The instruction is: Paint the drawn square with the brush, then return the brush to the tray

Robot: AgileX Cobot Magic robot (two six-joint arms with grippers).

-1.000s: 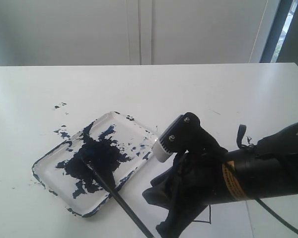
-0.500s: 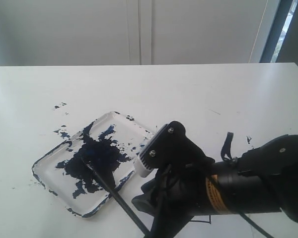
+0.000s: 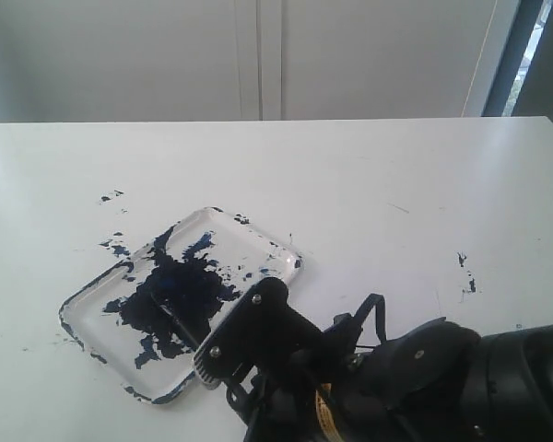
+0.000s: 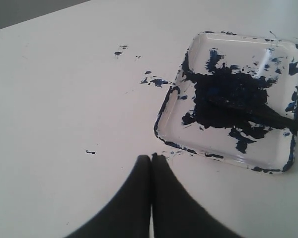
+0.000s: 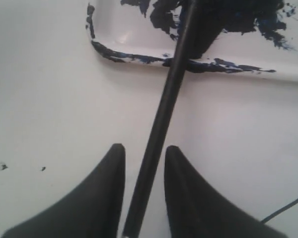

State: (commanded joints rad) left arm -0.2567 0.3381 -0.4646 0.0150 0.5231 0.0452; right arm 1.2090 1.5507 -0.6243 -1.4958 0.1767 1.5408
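The clear tray (image 3: pixel 244 241), blotched with dark blue paint, lies left of centre on the white table. The black brush (image 3: pixel 179 319) rests with its tip in the paint, and its handle runs out over the near rim (image 5: pixel 139 58). My right gripper (image 5: pixel 144 148) is open, one finger on each side of the brush handle (image 5: pixel 165 104) with a gap on both sides. My left gripper (image 4: pixel 151 156) is shut on nothing, held well above the table. Only a short thin black line (image 5: pixel 287 207), possibly part of the drawn square, shows; my right arm (image 3: pixel 424 387) hides that area in the exterior view.
Small dark paint specks (image 3: pixel 111 196) dot the table left of the tray, and others (image 3: pixel 465 272) lie at the right. The bulky right arm fills the lower right of the exterior view. A pale wall stands behind the table's far edge.
My right arm has moved left and down along the brush handle and now covers most of it in the exterior view. The brush and tray have not moved.
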